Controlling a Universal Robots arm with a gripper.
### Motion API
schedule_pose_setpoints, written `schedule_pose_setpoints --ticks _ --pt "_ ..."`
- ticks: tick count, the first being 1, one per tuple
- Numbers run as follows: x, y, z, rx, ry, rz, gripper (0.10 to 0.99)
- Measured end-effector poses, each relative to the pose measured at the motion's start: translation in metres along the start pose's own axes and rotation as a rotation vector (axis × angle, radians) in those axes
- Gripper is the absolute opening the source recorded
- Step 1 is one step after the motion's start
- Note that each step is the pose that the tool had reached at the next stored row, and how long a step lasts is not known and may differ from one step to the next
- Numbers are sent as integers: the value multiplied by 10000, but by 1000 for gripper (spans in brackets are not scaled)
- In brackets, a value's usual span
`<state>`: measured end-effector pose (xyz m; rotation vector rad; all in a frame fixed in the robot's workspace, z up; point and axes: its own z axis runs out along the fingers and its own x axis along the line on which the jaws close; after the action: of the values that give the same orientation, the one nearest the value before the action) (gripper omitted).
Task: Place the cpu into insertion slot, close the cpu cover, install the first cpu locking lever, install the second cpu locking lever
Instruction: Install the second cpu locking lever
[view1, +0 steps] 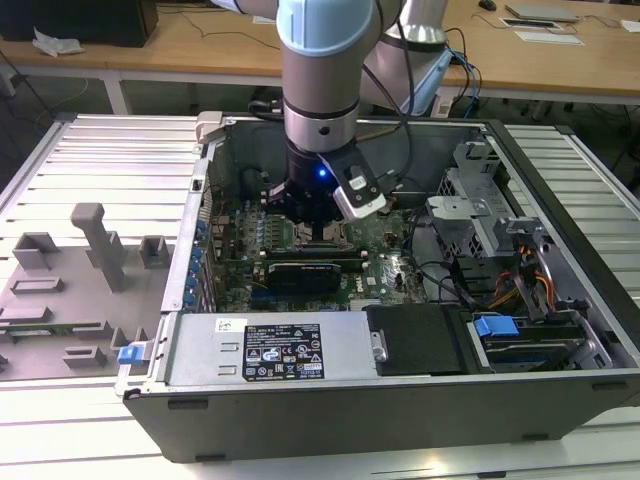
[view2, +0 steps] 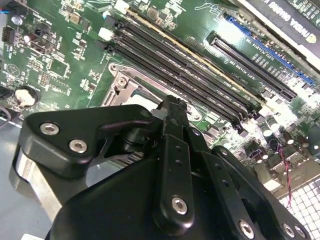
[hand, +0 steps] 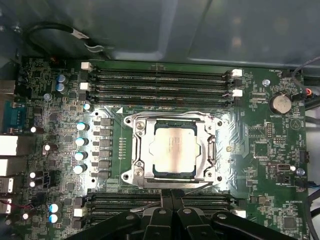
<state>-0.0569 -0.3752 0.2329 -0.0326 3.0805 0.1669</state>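
Black, matte gripper (hand: 171, 196) linkages with round screw heads lie closest to the lens in both wrist views; the two fingers (view2: 172, 112) meet in a narrow seam, pressed together with nothing pinched between them, and their tips sit just beside the socket's edge, at the border of a bank of long black memory slots (hand: 160, 80). Beyond the tips lies the insertion slot (hand: 172, 150), a square socket with a bright, stamped-metal surround on the green motherboard (hand: 260, 150). Seated in it is the cpu (hand: 174, 149), a flat square chip with a smooth silver-grey metal top that reflects light dully. Over it lies the cpu cover (hand: 140, 150), a thin grey metal frame lying flat around the chip, whose top shows through its square window. Rows of cylindrical capacitors (hand: 80, 147) with pale tops stand on one side of the socket, and a round coin cell (hand: 280, 104) sits well apart on the other. In the exterior view, the arm (view1: 320, 90), a pale blue and silver cylinder, descends vertically into the open computer case (view1: 560, 300), whose sheet-metal walls rise on all sides of the board. A black graphics card (view1: 305, 270) runs near the tool, with cable bundles and a drive cage (view1: 470, 215) toward the exterior view's right. Outside the case, a grey ribbed table (view1: 90, 160) carries grey moulded fixture blocks (view1: 95, 235) toward the exterior view's left.
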Motion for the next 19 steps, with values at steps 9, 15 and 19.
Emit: schedule_pose_setpoints --ticks 9,15,19 --pt "71 -51 68 -164 -9 52 106" --pt "114 -80 98 -450 -21 111 106" --pt "162 -125 126 -769 -28 140 106"
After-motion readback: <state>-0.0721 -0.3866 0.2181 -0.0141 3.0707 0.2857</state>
